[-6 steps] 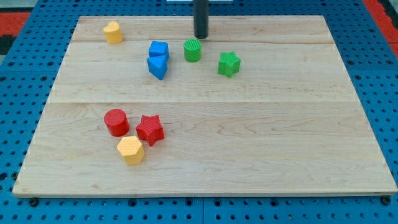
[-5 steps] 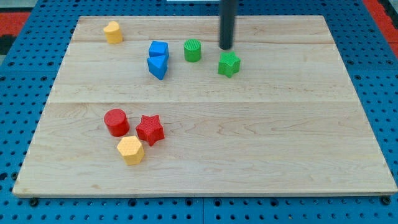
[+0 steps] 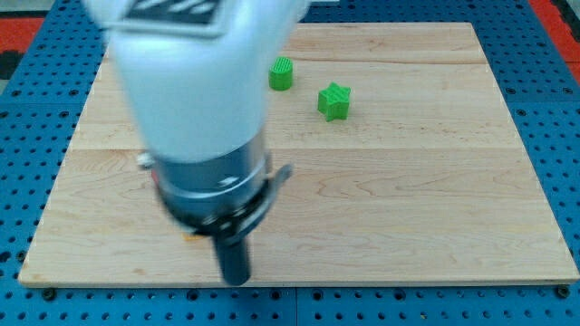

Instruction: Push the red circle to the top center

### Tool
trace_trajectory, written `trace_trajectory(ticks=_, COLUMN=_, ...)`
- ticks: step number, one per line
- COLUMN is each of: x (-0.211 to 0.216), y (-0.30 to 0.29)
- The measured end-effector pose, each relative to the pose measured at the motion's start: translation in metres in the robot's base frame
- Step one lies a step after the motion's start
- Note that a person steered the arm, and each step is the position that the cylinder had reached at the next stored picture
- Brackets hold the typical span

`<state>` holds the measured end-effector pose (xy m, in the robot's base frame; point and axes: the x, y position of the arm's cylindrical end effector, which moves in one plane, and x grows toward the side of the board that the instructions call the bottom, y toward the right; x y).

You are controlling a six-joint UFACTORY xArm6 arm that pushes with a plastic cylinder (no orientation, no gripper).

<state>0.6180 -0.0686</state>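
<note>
The red circle does not show; the arm's white and dark body [image 3: 204,118] fills the view's left and covers the spot where it stood. My tip [image 3: 236,280] is at the board's bottom edge, left of centre. The red star, the yellow blocks and the blue blocks are hidden behind the arm too.
A green cylinder [image 3: 282,73] and a green star [image 3: 333,100] stand near the view's top, right of the arm. The wooden board [image 3: 408,199] lies on a blue pegboard [image 3: 562,118].
The rod has swept from the top centre, near the green blocks, down to the bottom left. The arm's body now covers the red, yellow and blue blocks. The green star has moved slightly; the green cylinder has not moved.
</note>
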Motion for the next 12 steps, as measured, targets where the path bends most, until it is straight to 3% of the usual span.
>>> trace_trajectory(ticks=1, x=-0.021, y=-0.104)
trace_trajectory(ticks=2, x=-0.067, y=-0.125)
trace_trajectory(ticks=4, x=-0.093, y=-0.080)
trace_trajectory(ticks=8, x=-0.184, y=-0.101)
trace_trajectory(ticks=9, x=-0.187, y=-0.089)
trace_trajectory(ticks=11, x=-0.193, y=0.011)
trace_trajectory(ticks=12, x=-0.232, y=0.013)
